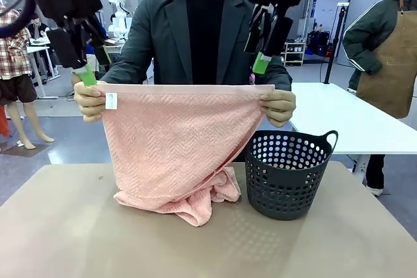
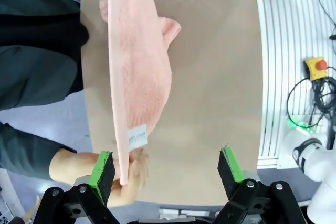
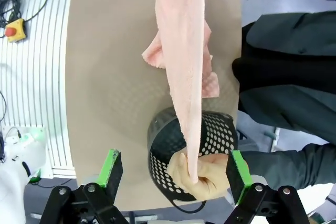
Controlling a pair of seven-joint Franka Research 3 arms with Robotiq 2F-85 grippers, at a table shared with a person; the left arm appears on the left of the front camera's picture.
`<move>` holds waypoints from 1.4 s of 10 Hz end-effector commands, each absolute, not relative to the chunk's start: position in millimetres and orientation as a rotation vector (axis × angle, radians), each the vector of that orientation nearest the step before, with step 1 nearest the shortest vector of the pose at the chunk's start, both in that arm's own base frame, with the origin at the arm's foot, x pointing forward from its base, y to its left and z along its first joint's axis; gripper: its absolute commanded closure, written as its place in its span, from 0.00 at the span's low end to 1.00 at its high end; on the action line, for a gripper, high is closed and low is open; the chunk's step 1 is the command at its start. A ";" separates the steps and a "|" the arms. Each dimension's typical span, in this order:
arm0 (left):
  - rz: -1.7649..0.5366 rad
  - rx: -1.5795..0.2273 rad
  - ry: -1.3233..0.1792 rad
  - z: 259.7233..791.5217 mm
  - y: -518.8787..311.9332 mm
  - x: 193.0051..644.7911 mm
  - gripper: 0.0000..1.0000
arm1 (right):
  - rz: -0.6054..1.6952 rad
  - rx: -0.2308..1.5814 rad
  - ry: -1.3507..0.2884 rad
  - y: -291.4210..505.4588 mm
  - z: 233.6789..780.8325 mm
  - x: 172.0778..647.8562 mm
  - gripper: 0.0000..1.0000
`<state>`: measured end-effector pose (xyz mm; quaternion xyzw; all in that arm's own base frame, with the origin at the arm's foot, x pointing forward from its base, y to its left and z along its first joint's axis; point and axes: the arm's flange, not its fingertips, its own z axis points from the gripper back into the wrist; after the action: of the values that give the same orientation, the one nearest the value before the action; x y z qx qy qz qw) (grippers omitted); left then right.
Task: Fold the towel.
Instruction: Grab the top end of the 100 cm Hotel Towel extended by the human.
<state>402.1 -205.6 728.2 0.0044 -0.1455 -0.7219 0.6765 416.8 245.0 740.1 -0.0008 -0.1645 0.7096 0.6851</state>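
Tan tabletop (image 1: pixel 65 226) spreads beneath both arms, and a person in a dark jacket (image 1: pixel 163 37) stands at its far side. The left gripper (image 2: pixel 167 166) stands wide open, gripping nothing. The towel (image 1: pixel 176 141) hangs just below it, its top hem passing close beside one green pad (image 2: pixel 102 169). The label-side hand (image 1: pixel 90 101) pinches that corner.

The right gripper (image 3: pixel 176 167) is equally wide and holds nothing. Between and below its fingers, the basket-side hand (image 3: pixel 205 174) grips the other corner.

From the front, the towel's lower end is bunched on the table, below both grippers. The left wrist view shows the white label (image 2: pixel 137 136) nearly face-on. The right wrist view looks down into the dark basket (image 1: pixel 290 180), which stands beside the bunched end, not around it.
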 end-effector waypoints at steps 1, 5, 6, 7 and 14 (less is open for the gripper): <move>-1.605 0.037 -0.318 723.6 -214.2 413.3 0.00 | 1.511 -0.074 -0.302 260.3 725.2 422.7 0.00; -1.588 0.077 -0.279 690.7 -234.6 435.3 0.00 | 1.509 -0.062 -0.268 280.3 698.7 440.0 0.00; -1.597 0.073 -0.272 686.4 -237.6 437.7 0.00 | 1.504 -0.104 -0.248 284.7 691.3 443.7 0.00; -1.599 0.069 -0.257 680.9 -239.2 439.1 0.00 | 1.506 -0.097 -0.234 287.6 684.7 446.1 0.00; -1.595 0.073 -0.216 663.9 -243.0 448.5 0.52 | 1.486 -0.101 -0.190 296.5 658.2 452.6 0.03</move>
<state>447.6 -243.8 666.1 0.0132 -0.1015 -0.7232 0.6831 455.7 294.5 661.4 -0.0341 -0.0890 0.6844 0.7229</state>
